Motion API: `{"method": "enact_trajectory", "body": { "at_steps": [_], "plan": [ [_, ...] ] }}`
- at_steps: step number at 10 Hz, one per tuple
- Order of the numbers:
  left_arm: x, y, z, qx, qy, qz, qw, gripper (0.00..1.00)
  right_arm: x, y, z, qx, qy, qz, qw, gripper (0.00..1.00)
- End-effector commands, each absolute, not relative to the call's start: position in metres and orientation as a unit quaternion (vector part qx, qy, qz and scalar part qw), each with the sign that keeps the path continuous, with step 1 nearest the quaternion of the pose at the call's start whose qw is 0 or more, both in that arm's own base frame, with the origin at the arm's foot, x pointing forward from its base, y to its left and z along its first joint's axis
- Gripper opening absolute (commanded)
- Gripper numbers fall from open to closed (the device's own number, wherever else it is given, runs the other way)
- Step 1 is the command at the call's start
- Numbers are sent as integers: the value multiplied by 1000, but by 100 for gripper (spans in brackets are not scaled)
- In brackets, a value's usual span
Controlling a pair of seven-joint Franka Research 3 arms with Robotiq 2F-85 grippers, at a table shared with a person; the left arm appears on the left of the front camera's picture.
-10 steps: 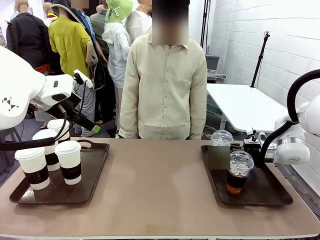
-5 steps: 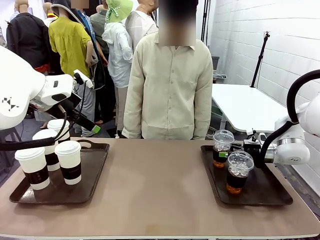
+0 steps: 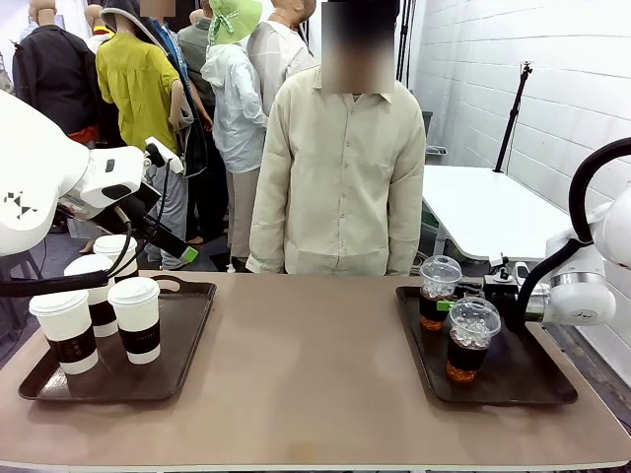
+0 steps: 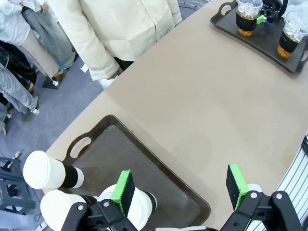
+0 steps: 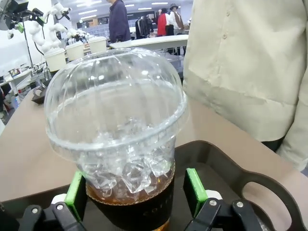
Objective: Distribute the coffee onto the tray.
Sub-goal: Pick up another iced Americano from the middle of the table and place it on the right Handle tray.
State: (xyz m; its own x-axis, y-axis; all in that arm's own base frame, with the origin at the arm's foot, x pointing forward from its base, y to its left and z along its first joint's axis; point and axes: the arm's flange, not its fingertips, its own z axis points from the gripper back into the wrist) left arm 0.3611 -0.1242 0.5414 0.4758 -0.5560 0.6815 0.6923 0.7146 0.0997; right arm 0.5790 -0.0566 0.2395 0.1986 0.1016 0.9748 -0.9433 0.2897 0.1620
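Right wrist view: the right gripper [image 5: 134, 195] stands wide open, its green pads just clear of the clear plastic dome-lidded cup of dark iced drink [image 5: 120, 144] between them, standing on the dark brown tray [image 5: 226, 168]. The left gripper [image 4: 180, 185] gapes empty above white paper cups [image 4: 48, 171].

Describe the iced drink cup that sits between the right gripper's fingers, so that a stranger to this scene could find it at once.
Look at the dark tray on the robot's right side of the table. Two clear dome-lidded cups of dark iced drink stand on it. The one meant is the far cup, nearer the person, with the right gripper open around its dark sleeve; the near cup stands free.
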Motion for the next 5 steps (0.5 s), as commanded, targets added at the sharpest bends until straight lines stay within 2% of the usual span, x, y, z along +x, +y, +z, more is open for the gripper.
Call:
{"method": "enact_trajectory", "body": {
  "at_steps": [1, 5],
  "plan": [
    [361, -124, 541, -97, -356, -366, 854, 100, 569, -63, 246, 433, -492, 384, 650, 100],
    [361, -124, 541, -97, -356, -366, 854, 100, 550, -84, 247, 424, -494, 360, 669, 100]
  ]
}}
